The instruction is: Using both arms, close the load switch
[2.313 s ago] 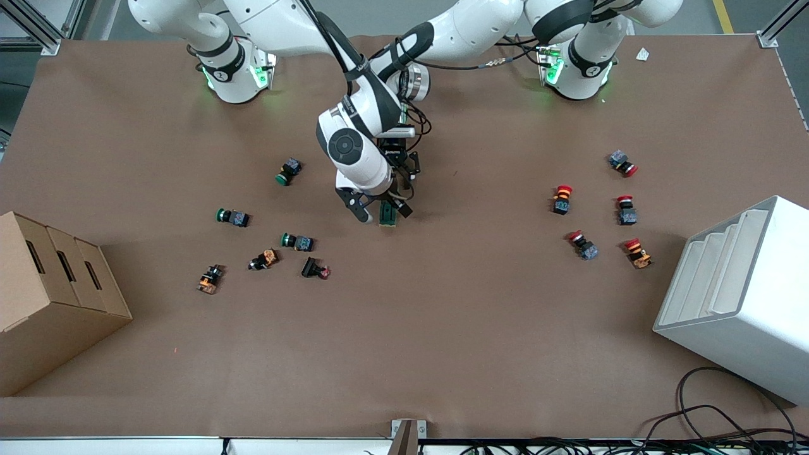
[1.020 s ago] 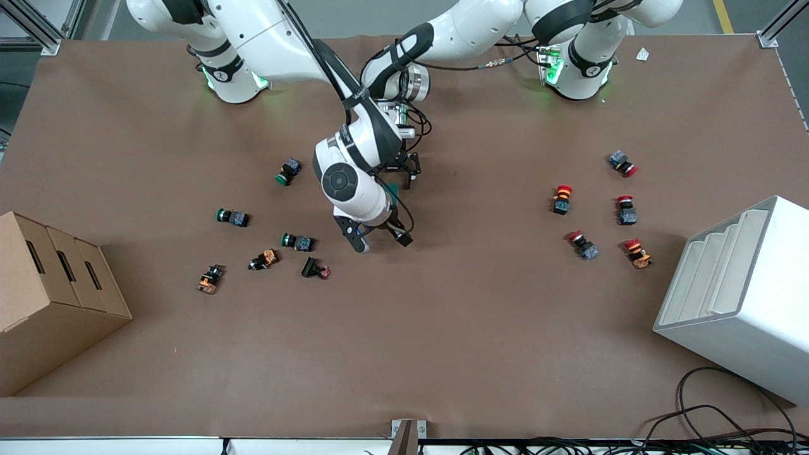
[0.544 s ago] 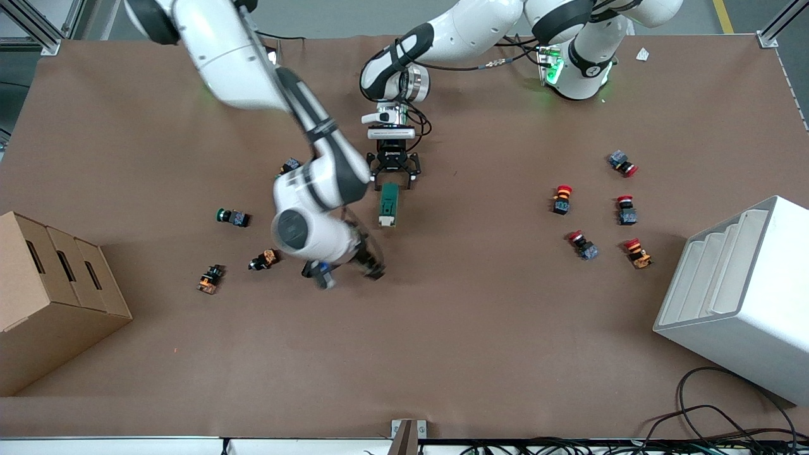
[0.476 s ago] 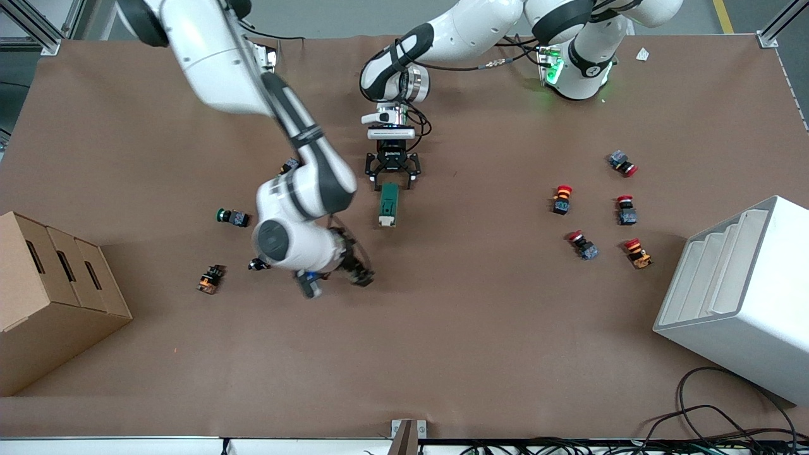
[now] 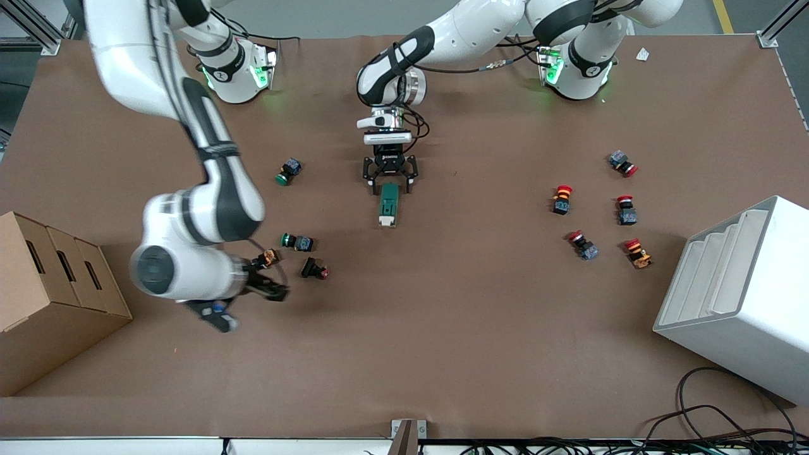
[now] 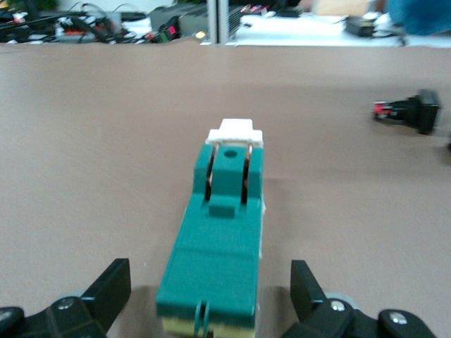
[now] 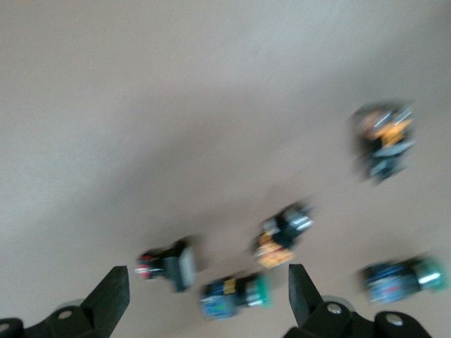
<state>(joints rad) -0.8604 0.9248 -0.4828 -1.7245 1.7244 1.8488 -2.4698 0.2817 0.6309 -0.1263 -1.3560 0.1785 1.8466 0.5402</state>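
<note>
The load switch (image 5: 387,203) is a dark green block with a white handle end (image 5: 385,220), and it lies flat on the brown table mid-way between the arms. My left gripper (image 5: 389,182) is open and low at the switch's end that is farther from the front camera. Its jaws stand on either side of the block with gaps. In the left wrist view the switch (image 6: 218,260) lies between the open fingers (image 6: 113,285), with the white handle (image 6: 236,132) away from the gripper. My right gripper (image 5: 246,305) is open and empty, over the table beside the push buttons.
Green, orange and red push buttons (image 5: 297,242) lie toward the right arm's end; they show blurred in the right wrist view (image 7: 236,292). Red-capped buttons (image 5: 594,208) lie toward the left arm's end. A cardboard box (image 5: 50,297) and a white rack (image 5: 739,297) stand at the table's ends.
My right arm has left the switch's white end and swung away toward the cardboard box. My left gripper has stayed at the switch, which has not moved.
</note>
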